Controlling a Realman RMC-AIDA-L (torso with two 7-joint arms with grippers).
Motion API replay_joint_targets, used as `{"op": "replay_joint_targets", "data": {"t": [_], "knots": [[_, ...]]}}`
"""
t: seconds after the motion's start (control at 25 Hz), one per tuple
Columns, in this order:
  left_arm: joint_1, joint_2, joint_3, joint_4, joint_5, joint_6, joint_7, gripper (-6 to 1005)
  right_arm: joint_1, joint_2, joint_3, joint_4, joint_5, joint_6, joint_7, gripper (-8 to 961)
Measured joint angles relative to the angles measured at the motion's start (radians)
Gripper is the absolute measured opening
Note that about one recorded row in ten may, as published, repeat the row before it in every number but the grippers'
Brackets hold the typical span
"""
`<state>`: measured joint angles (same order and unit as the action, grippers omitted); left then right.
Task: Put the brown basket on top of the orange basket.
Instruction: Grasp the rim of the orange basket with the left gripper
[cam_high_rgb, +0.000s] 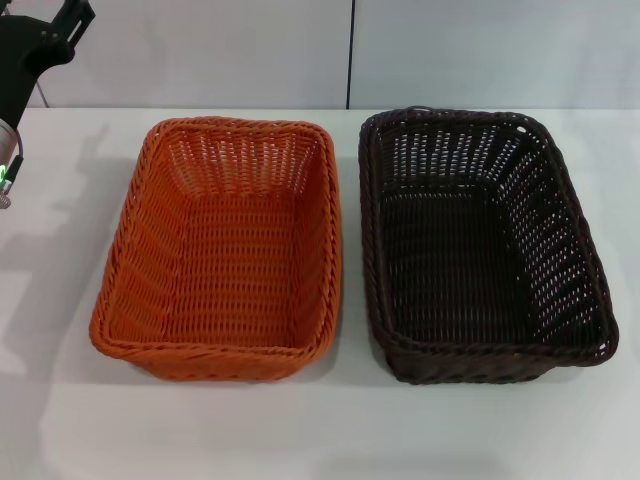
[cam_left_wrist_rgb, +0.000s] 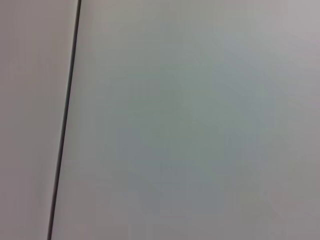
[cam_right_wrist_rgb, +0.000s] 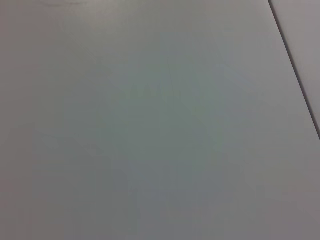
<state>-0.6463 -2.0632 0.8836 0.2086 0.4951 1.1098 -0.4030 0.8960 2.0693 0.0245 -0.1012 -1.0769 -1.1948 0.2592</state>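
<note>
Nothing is being handled yet: the brown basket (cam_high_rgb: 487, 250) is sitting on the table (cam_high_rgb: 330, 430) at right, just beside the orange basket (cam_high_rgb: 228, 250) at left, both empty. The left arm (cam_high_rgb: 30, 60) is waiting far left; I cannot tell its grip, and the right gripper is probably parked out of view. Next comes reaching for the brown rim.

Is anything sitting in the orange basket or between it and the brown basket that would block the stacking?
Nothing visible does. The orange basket is empty and the brown basket stands beside it on the table, a narrow bare gap between them. Only part of the left arm shows, far corner.
</note>
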Motion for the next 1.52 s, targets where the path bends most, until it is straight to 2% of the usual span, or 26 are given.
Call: {"op": "replay_joint_targets", "data": {"t": [0.68,0.92,1.04,1.08,1.12,1.16,1.28,1.32,1.36,1.4,1.44,1.48,1.52], "knots": [[0.004,0.0,0.0,0.0,-0.004,0.001,0.002,860,0.0,0.002,0.002,0.011,0.0,0.0,0.001,607],[0.012,0.005,0.002,0.023,0.002,-0.022,-0.094,860,-0.007,0.002,0.0,0.011,0.0,-0.001,0.002,608],[0.022,0.012,0.033,0.096,0.038,-0.093,-0.233,859,-0.016,0.002,0.001,0.009,0.0,-0.001,0.002,608],[0.038,0.025,0.083,0.181,0.083,-0.167,-0.364,859,-0.024,0.001,0.001,0.009,0.0,-0.003,0.002,608],[0.038,0.025,0.083,0.181,0.083,-0.167,-0.364,858,-0.024,0.001,0.001,0.009,0.0,-0.003,0.002,608],[0.047,0.037,0.118,0.233,0.119,-0.219,-0.453,858,-0.031,0.001,0.001,0.008,0.004,-0.003,0.003,608],[0.054,0.082,0.203,0.346,0.224,-0.324,-0.662,856,-0.038,0.001,0.002,0.008,0.015,-0.003,0.003,607],[0.051,0.106,0.228,0.38,0.276,-0.356,-0.746,856,-0.041,0.001,0.002,0.008,0.02,-0.003,0.003,607],[0.051,0.106,0.228,0.38,0.276,-0.356,-0.746,855,-0.05,0.001,0.002,0.006,0.023,-0.003,0.003,607],[0.046,0.129,0.246,0.406,0.328,-0.378,-0.826,855,-0.054,0.001,0.002,0.005,0.024,-0.003,0.003,607],[0.021,0.176,0.263,0.448,0.51,-0.424,-1.035,854,-0.054,0.001,0.002,0.005,0.024,-0.003,0.003,607],[0.004,0.198,0.263,0.459,0.608,-0.439,-1.125,854,-0.064,0.001,0.002,0.003,0.024,-0.003,0.002,607],[0.004,0.198,0.263,0.459,0.608,-0.439,-1.125,854,-0.064,0.001,0.002,0.003,0.024,-0.003,0.002,607]]}}
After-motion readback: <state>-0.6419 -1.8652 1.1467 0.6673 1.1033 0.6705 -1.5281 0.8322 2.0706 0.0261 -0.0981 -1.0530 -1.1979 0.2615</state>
